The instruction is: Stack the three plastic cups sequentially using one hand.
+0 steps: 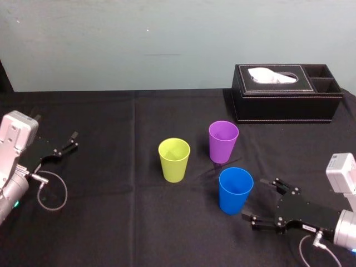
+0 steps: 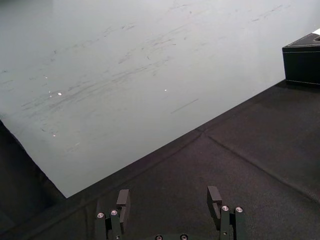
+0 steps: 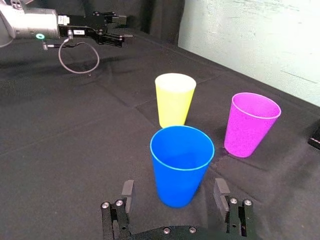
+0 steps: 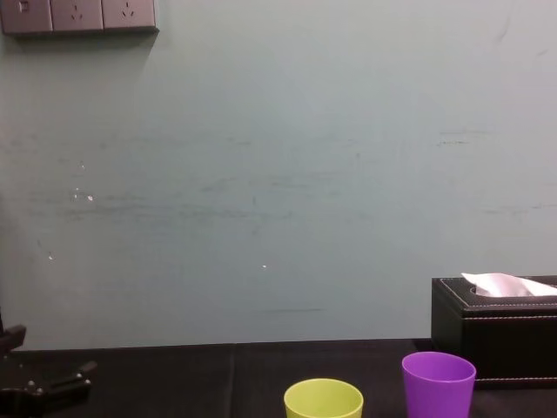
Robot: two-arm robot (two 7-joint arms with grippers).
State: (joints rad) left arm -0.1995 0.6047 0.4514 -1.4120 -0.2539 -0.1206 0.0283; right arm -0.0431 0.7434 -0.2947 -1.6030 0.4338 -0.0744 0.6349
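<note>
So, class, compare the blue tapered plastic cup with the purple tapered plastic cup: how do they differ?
Place: the blue tapered plastic cup stands nearest the robot; the purple tapered plastic cup stands farther back, toward the black tissue box.
Gripper: the blue cup sits just ahead of the open right gripper; the purple cup is farther from it.
Both stand upright, empty, alike in shape and size.
</note>
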